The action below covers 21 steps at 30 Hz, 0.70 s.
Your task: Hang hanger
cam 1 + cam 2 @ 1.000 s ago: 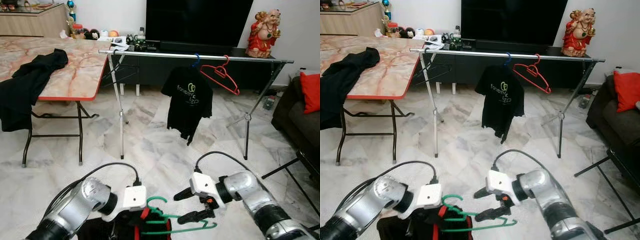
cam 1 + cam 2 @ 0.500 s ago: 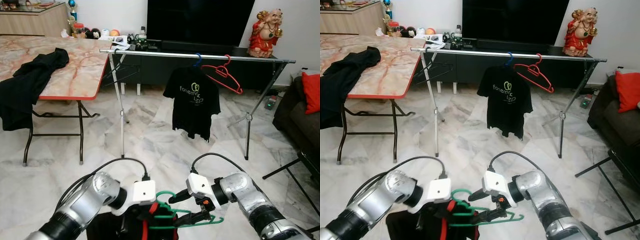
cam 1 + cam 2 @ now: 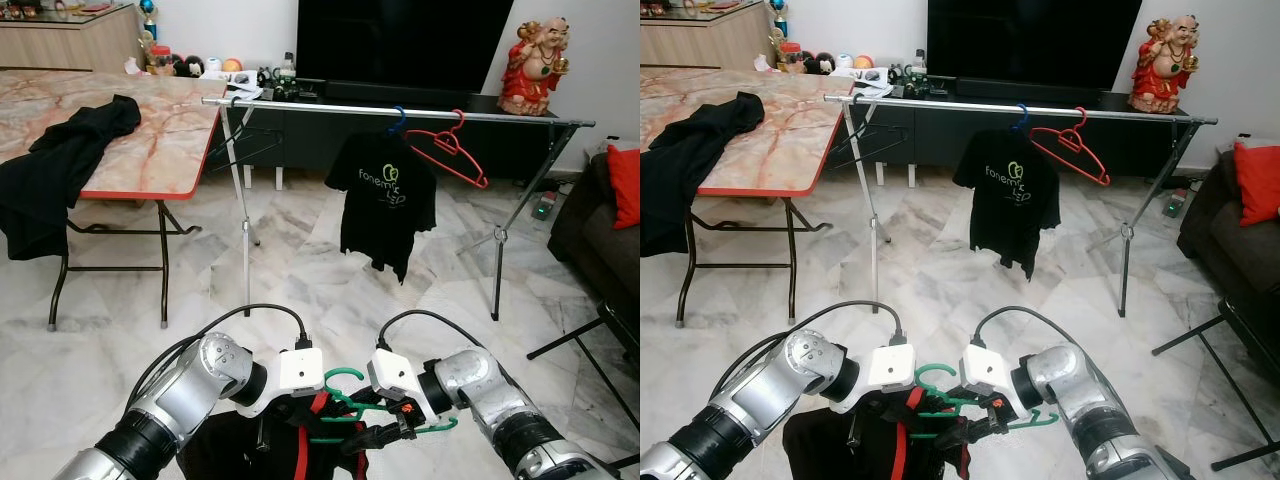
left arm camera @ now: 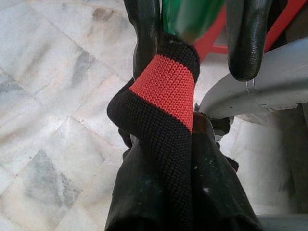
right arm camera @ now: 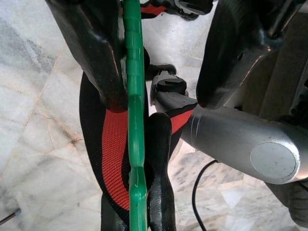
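Above veined marble floor (image 3: 300, 290), spread right hand (image 5: 159, 96) astride ridged green hanger (image 5: 134, 144), left hand (image 4: 192, 43) pinching ribbed collar (image 4: 166, 86).

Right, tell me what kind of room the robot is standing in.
Most likely a home living room: a large dark television on a low cabinet, a sofa with a red cushion, and a folding table beside a clothes rail on the marble floor.
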Tool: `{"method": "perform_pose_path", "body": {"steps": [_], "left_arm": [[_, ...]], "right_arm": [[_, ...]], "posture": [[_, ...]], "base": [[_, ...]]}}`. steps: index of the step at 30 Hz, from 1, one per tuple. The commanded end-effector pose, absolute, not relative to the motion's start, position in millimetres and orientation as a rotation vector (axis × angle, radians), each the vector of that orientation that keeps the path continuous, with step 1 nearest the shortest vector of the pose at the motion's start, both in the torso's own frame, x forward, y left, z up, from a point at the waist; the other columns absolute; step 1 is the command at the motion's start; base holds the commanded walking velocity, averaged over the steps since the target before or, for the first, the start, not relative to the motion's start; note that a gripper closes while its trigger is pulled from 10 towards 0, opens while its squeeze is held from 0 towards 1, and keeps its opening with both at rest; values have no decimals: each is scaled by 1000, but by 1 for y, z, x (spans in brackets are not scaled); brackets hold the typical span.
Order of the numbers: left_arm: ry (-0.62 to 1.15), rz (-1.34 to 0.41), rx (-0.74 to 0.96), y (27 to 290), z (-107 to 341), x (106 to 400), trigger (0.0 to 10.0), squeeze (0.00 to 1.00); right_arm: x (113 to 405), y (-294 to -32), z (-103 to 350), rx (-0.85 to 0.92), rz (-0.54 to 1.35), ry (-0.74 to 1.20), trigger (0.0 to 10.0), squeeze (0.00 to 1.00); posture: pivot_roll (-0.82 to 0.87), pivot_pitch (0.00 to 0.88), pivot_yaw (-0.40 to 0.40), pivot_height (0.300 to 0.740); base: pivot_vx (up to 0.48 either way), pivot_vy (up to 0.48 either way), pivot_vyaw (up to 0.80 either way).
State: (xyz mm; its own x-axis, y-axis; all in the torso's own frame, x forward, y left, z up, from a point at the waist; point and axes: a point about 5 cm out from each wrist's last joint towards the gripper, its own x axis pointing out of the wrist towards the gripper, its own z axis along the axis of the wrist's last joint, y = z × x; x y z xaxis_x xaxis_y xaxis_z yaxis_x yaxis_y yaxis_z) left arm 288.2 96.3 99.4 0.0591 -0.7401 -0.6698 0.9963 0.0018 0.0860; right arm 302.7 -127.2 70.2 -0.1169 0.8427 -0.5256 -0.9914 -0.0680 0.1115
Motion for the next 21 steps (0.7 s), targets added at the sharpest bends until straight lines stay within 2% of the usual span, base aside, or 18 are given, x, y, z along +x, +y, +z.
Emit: {"method": "perform_pose_path", "body": {"steps": [1,21], "left_arm": [[492,-1444,672,95,107,294,10000,0],[489,-1435,696,97,109,297,10000,0]], "right_arm": [[304,-132,71,-391,1605,525,0,0],[306,-136,62,-474,1496,531,0,0]], "posture": [[87,0,-100,740],[91,1,-97,740]], "base": [[0,0,0],[0,0,0]]}}
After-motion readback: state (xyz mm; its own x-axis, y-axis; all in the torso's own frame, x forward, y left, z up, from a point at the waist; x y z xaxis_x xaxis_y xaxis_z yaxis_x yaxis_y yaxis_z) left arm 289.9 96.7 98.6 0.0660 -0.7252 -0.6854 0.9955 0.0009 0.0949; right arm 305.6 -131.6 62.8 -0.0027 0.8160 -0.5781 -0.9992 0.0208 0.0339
